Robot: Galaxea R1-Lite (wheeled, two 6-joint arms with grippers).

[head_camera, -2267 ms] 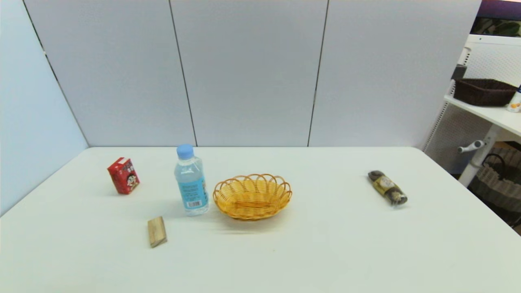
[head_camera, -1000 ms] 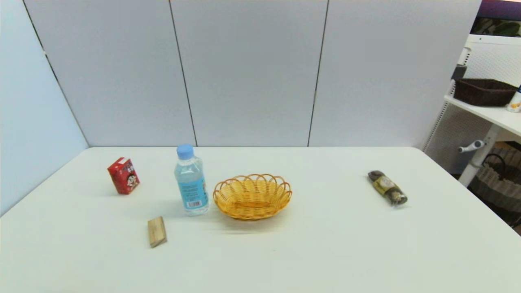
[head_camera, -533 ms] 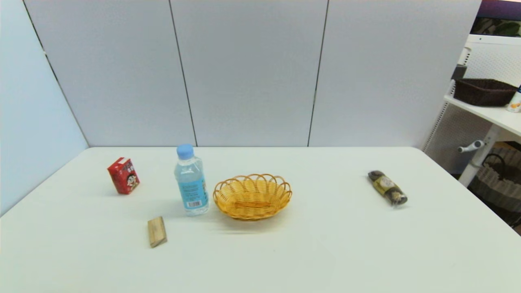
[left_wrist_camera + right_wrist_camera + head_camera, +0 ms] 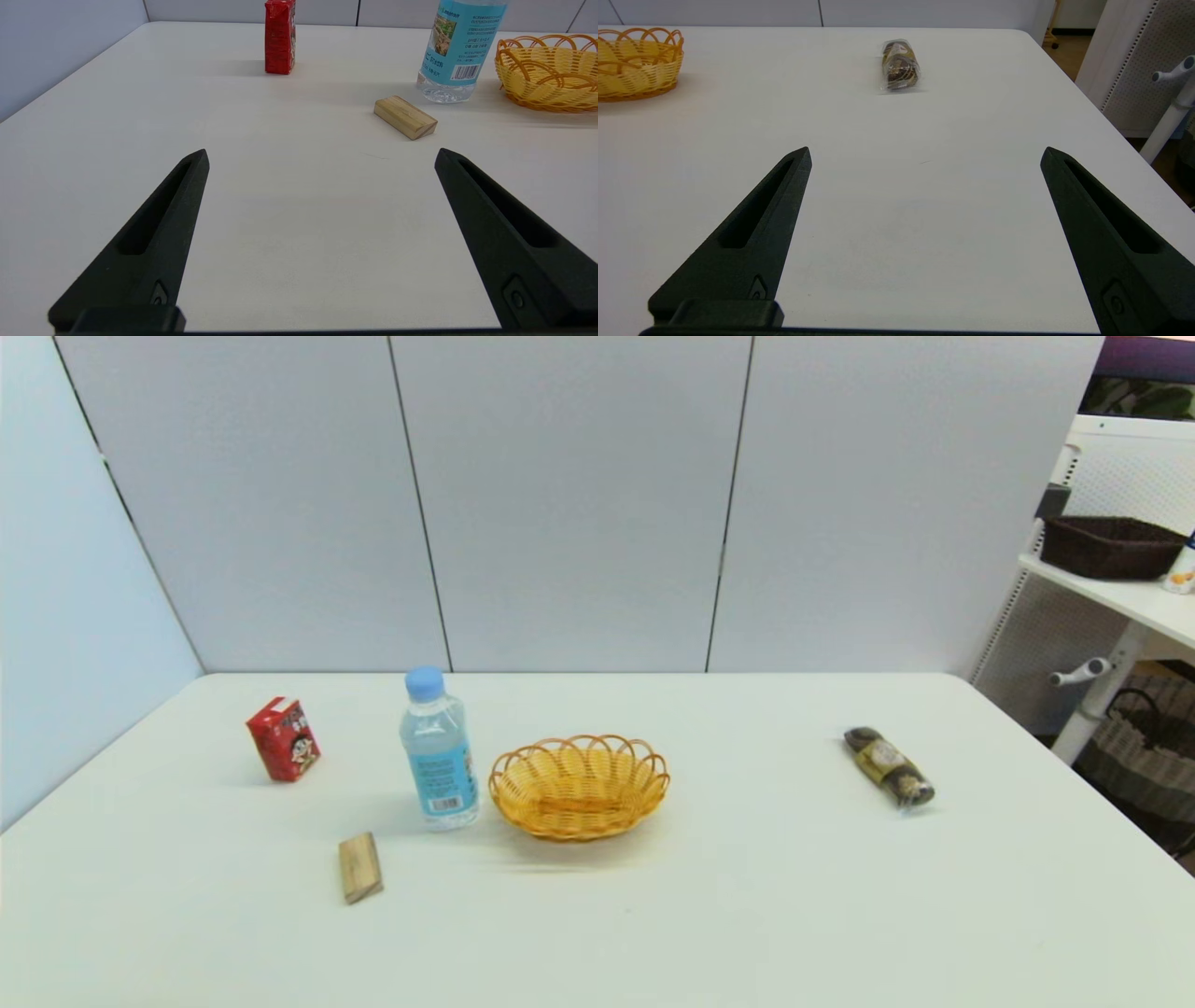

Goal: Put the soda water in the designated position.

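The soda water [image 4: 437, 751] is a clear bottle with a light blue cap and blue label, standing upright just left of a yellow wicker basket [image 4: 579, 787]; its lower half [image 4: 460, 51] also shows in the left wrist view. Neither arm shows in the head view. My left gripper [image 4: 321, 156] is open over bare table near the front left, well short of the bottle. My right gripper [image 4: 925, 155] is open over bare table at the front right, holding nothing.
A red drink carton [image 4: 283, 739] stands left of the bottle, and a small wooden block [image 4: 359, 867] lies in front of it. A wrapped dark snack [image 4: 889, 766] lies at the right. A white shelf unit [image 4: 1111, 588] stands beyond the table's right edge.
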